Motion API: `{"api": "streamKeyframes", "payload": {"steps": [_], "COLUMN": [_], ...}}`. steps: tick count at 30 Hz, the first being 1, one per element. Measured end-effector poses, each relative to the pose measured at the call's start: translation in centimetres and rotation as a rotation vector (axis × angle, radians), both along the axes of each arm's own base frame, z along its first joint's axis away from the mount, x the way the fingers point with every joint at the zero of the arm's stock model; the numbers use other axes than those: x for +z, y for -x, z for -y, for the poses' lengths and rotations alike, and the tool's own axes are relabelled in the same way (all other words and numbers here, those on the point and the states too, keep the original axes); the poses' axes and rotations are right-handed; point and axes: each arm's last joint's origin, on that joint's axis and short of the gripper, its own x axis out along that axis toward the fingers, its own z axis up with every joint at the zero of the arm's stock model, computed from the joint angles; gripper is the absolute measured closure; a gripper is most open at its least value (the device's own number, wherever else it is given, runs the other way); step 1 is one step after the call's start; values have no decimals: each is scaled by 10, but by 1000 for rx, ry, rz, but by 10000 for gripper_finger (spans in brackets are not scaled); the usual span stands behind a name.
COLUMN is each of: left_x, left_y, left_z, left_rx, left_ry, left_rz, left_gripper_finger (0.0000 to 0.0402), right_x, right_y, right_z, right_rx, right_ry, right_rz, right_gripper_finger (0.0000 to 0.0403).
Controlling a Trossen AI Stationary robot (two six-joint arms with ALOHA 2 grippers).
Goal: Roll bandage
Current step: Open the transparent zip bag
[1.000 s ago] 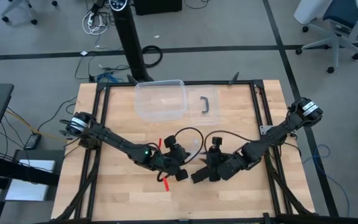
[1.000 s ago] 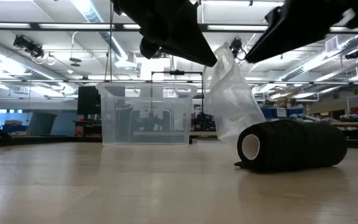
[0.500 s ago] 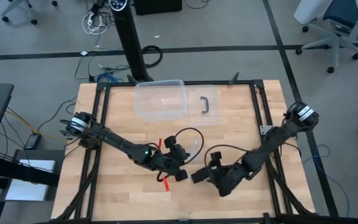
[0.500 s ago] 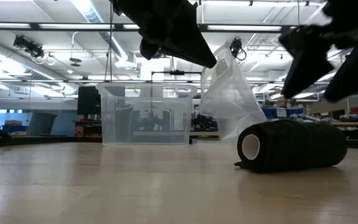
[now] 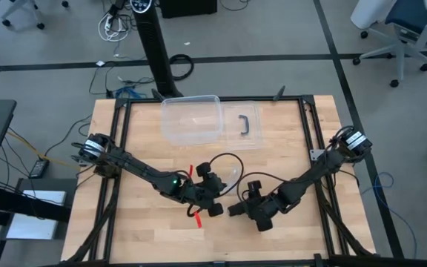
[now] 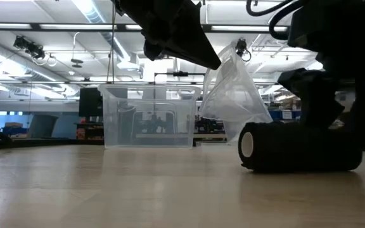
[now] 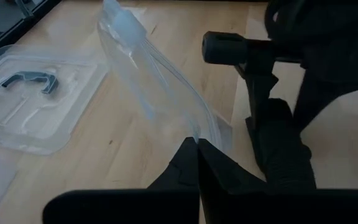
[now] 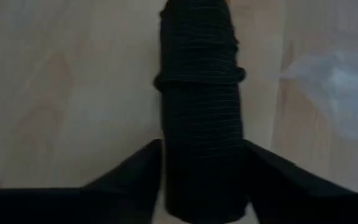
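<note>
The bandage (image 6: 296,149) is a black roll lying on its side on the table, its white core facing left in the low view. My right gripper (image 8: 202,146) has its fingers on either side of the roll's (image 8: 201,93) right-hand end; in the high view it (image 5: 247,210) sits at the table's middle front. My left gripper (image 7: 196,146) hovers beside it (image 5: 217,206), shut on a crinkly clear plastic bag (image 6: 233,95), which it holds up above the table. My left gripper pinches an edge of the clear bag (image 7: 194,132) between its shut fingertips, slanting down from the table's left. The bag hangs slack below the fingers (image 6: 215,62); the roll hides its lower end. My right gripper takes the roll's curved sides (image 8: 166,155) between its two fingers at the end nearest the wrist. The fingers slant down from the table's right and lie along the roll. The roll rests on the table.
A clear plastic box (image 5: 191,119) stands at the table's far middle, with its clear lid and black handle (image 5: 247,126) lying flat to its right. Black frame rails (image 5: 313,148) run along the table's sides.
My right gripper has come down toward the table and tipped steeper, ending with its fingers around the roll's right end. The roll has shifted a little on the table. The bag hanging from my left gripper has swayed slightly.
</note>
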Motion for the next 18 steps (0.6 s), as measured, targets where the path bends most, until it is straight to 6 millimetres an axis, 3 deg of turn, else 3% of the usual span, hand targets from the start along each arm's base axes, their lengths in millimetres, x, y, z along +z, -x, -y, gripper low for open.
{"api": "streamKeyframes", "payload": {"steps": [5, 11, 16, 18], "left_x": [0, -4, -7, -9], "left_y": [0, 3, 7, 9], "left_z": [0, -1, -2, -3], "left_rx": [-15, -46, -101, -111], "left_ry": [-27, -94, -193, -220], "left_rz": [-15, -79, -158, -192], "left_gripper_finger": [402, 402, 402, 402], "right_x": [2, 33, 61, 63], "right_y": [0, 5, 9, 11], "right_z": [1, -2, 0, 3], "right_rx": [-6, -78, -150, -165], "right_ry": [13, -72, -45, -39], "right_rz": [18, 120, 196, 188], "right_gripper_finger": [359, 360, 360, 360]}}
